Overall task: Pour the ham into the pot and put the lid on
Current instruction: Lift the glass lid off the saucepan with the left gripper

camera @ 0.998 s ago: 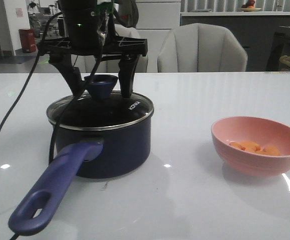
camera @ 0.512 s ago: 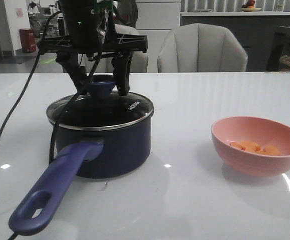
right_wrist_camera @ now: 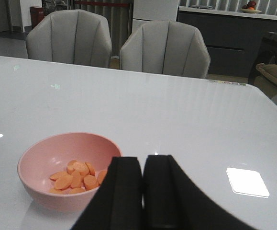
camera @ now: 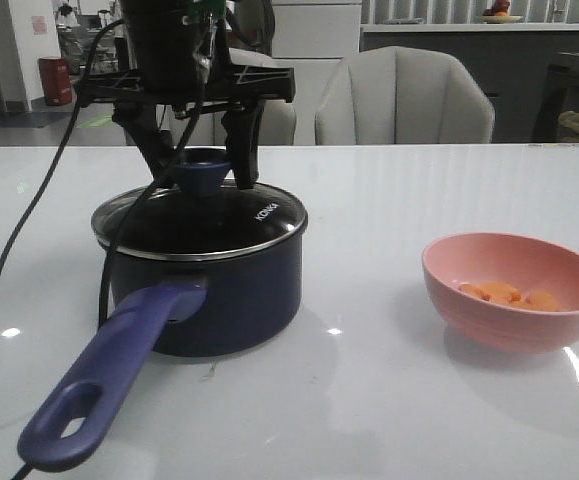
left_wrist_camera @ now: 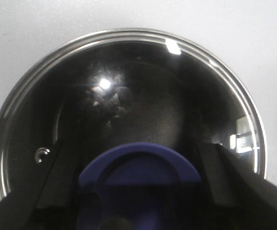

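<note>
The navy pot [camera: 231, 292] stands left on the white table, its long purple-blue handle [camera: 109, 380] pointing to the front. The glass lid [camera: 254, 215] rests on its rim; it fills the left wrist view [left_wrist_camera: 128, 91]. My left gripper [camera: 206, 178] comes down from above, its fingers against both sides of the blue knob [camera: 205, 168]. The knob [left_wrist_camera: 139, 160] sits between the jaws in the left wrist view. The ham [camera: 504, 294] lies in the pink bowl [camera: 569, 310] at the right. My right gripper [right_wrist_camera: 143, 165] is shut and empty, just beside the bowl [right_wrist_camera: 33, 167] with the ham [right_wrist_camera: 76, 175].
Black cables [camera: 29, 220] hang from the left arm past the pot to the table's front left. Grey chairs [camera: 404, 100] stand behind the table's far edge. A bright light patch [right_wrist_camera: 247, 182] reflects on the table near the right gripper.
My left gripper's fingers have closed in slightly onto the lid's knob. The lid, pot and bowl have not moved.
</note>
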Available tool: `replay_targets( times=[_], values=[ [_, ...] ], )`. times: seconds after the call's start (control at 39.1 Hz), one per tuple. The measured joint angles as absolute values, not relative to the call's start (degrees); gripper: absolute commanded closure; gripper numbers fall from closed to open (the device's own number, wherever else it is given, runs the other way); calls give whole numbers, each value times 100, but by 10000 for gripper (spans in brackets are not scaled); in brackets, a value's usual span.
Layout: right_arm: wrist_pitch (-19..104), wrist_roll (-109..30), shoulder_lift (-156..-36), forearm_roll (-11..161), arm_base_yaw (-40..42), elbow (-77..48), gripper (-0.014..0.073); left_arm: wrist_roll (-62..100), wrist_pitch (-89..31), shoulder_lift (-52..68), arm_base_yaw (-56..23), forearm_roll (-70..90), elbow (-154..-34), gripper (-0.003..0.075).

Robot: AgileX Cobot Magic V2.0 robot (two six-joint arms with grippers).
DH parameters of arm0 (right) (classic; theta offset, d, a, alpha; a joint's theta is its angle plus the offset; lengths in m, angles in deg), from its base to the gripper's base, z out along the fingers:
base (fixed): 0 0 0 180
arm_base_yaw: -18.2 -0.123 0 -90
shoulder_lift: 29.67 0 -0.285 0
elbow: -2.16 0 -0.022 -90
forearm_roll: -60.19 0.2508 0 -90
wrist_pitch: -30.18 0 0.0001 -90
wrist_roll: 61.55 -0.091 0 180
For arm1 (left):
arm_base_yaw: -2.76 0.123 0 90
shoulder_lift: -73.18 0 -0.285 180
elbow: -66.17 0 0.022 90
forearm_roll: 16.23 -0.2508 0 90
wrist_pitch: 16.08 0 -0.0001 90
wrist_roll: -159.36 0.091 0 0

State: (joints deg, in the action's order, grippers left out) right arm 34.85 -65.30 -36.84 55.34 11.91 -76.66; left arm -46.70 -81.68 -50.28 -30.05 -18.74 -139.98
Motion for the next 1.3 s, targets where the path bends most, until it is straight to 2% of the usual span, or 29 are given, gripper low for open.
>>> replay_targets(
  times=[0.87,1.3],
  values=[
    [3485,-6530,-3684,5534,1191,-7666,433,-4359,-8645,-5084,-2936,-1919,-14429,481],
    [3485,-6530,-3684,5534,1191,-7666,433,-4025,-8744,-4631,-2185,-1908,-14429,481]
  ],
)
